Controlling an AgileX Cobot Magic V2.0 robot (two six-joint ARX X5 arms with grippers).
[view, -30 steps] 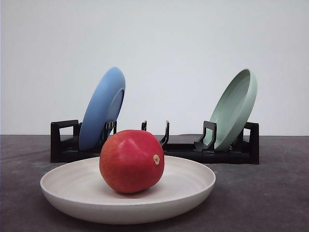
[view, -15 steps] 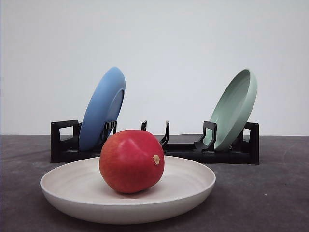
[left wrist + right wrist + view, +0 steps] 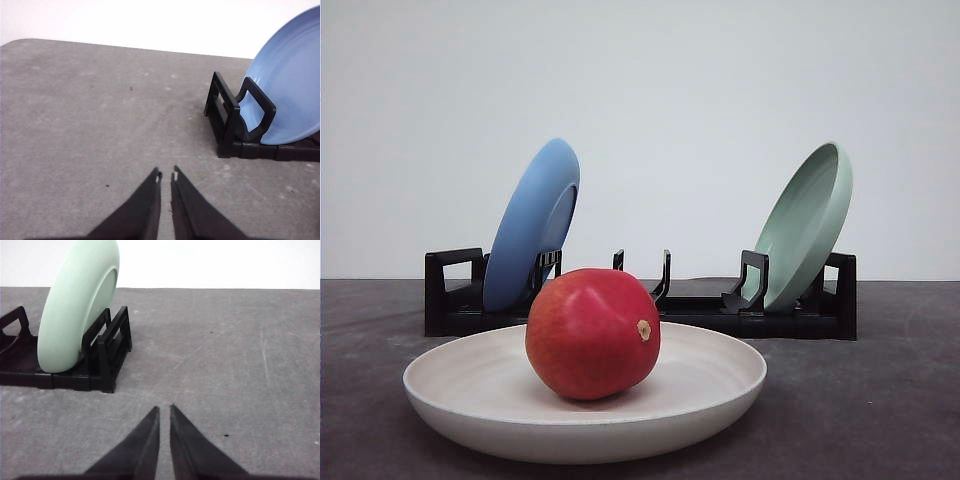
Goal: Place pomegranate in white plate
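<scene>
In the front view the glossy red pomegranate (image 3: 592,333) rests inside the white plate (image 3: 450,395) at the near middle of the table, its tan nub facing right. Over bare grey tabletop my left gripper (image 3: 166,176) is shut with nothing between its fingers, short of the rack's left end. My right gripper (image 3: 164,409) is likewise shut and empty, over the table near the rack's right end.
A black dish rack (image 3: 820,310) stands behind the white plate. A blue plate (image 3: 530,225) leans in its left end, also seen as the blue plate (image 3: 290,95). A pale green plate (image 3: 808,225) leans at its right end, also seen as the green plate (image 3: 75,310).
</scene>
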